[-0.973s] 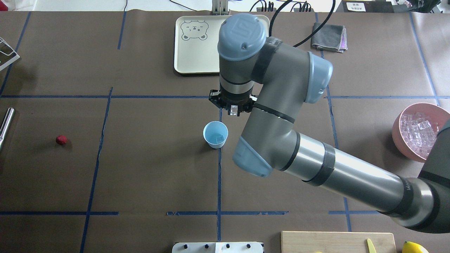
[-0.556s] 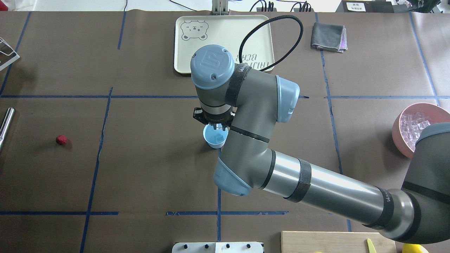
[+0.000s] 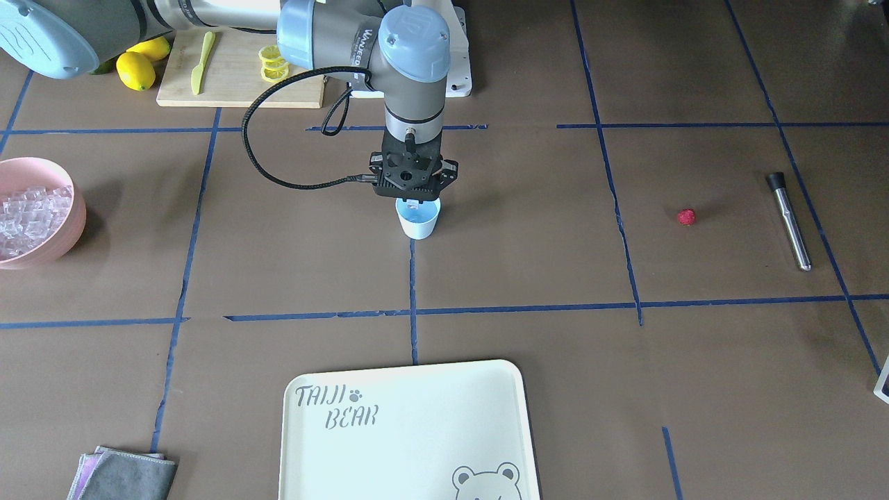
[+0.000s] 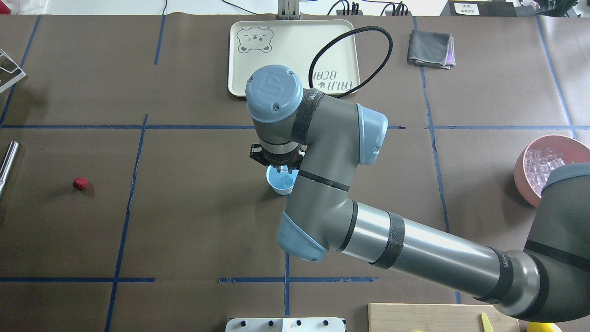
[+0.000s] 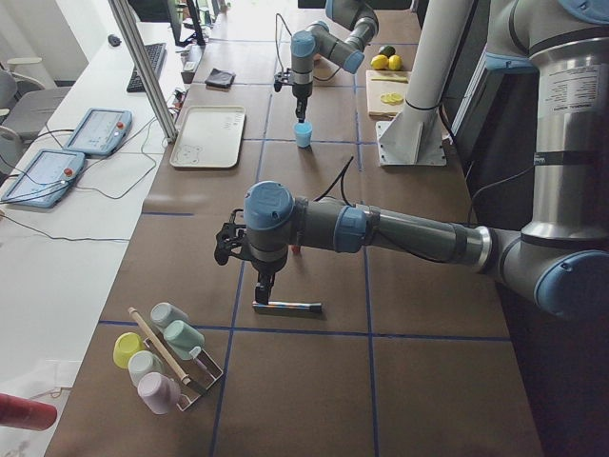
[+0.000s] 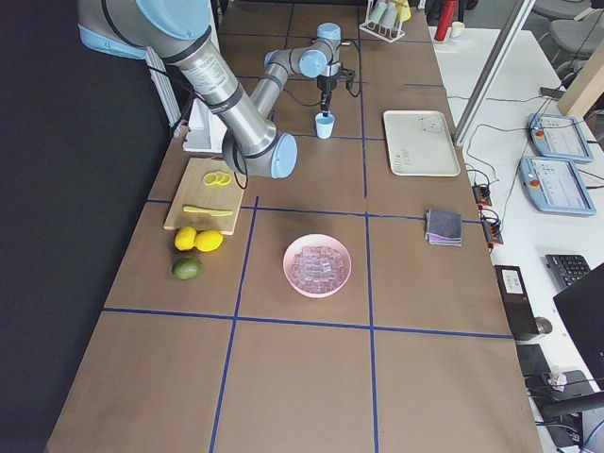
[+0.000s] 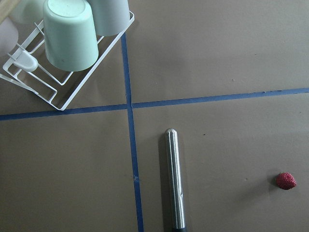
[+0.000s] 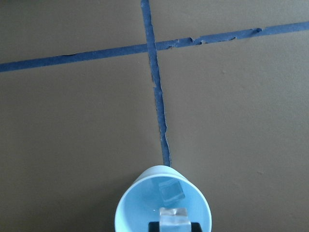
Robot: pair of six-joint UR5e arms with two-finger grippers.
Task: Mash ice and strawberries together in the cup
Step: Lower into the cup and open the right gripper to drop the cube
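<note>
The light-blue cup [image 4: 278, 185] stands at the table's middle; it also shows in the front view [image 3: 418, 222]. My right gripper [image 3: 414, 203] hangs straight above its mouth, shut on a clear ice cube [image 8: 173, 216]. Another ice cube [image 8: 171, 192] lies inside the cup [image 8: 130, 208]. The red strawberry [image 4: 80, 183] lies alone on the table far to the left, and shows in the left wrist view [image 7: 286, 181]. My left gripper [image 5: 263, 288] hovers over a metal rod [image 5: 285, 306]; I cannot tell whether it is open or shut.
A pink bowl [image 4: 523, 173] of ice cubes [image 4: 546, 161] stands at the right edge. A cream tray [image 4: 258, 69] and a grey cloth [image 4: 431, 48] lie at the back. A rack of cups [image 7: 72, 43] stands near the metal rod [image 7: 175, 179]. A cutting board with lemons [image 3: 229, 69] lies by the robot's base.
My right arm has swung left and toward the robot with the ice cube, from beside the tray's front edge to directly over the cup, and come down closer to its mouth.
</note>
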